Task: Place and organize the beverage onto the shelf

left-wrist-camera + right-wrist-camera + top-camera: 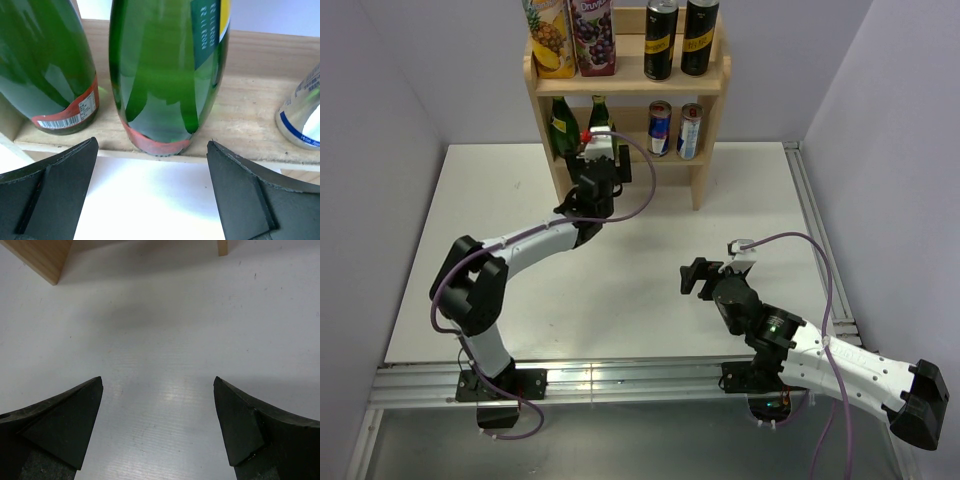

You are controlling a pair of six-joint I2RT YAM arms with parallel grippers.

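Note:
The wooden shelf stands at the table's far edge. Its top tier holds two juice cartons and two black cans. Its lower tier holds two green bottles and two silver-blue cans. My left gripper is open just in front of the lower tier. In the left wrist view its fingers stand apart on either side of the right green bottle, short of touching it. My right gripper is open and empty above the bare table.
The second green bottle stands just left of the first, and a silver-blue can stands to its right. The shelf's side panel foot shows ahead of the right gripper. Metal rails run along the table's near and right edges.

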